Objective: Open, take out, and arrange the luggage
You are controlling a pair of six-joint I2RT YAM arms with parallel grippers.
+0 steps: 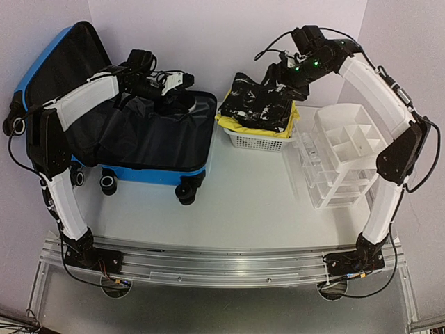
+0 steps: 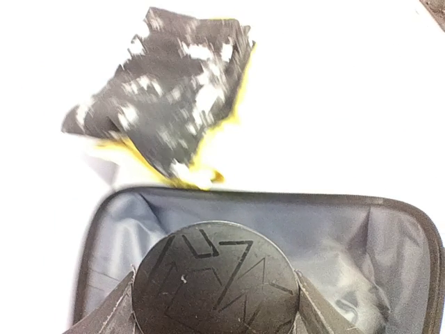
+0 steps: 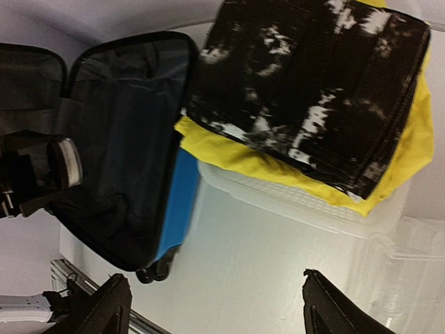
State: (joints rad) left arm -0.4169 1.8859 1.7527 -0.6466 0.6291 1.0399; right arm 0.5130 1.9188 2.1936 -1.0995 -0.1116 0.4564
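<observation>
Left tool (image 2: 215,309) reaches over open luggage (image 1: 153,170) pinching black disc (image 2: 215,275); right tool (image 3: 222,306) gapes above patterned bag (image 3: 313,76).

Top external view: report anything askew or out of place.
The yellow cloth droops over the rim of the white slatted plastic basket, and the black-and-white patterned fabric is heaped above that rim. The bright blue hard-shell suitcase is open. Nothing looks spilled or damaged.

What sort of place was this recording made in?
Probably a robot lab or data-collection cell: a white table against plain walls, an aluminium mounting rail, and staged props, the luggage, a white basket and a clear drawer unit.
</observation>
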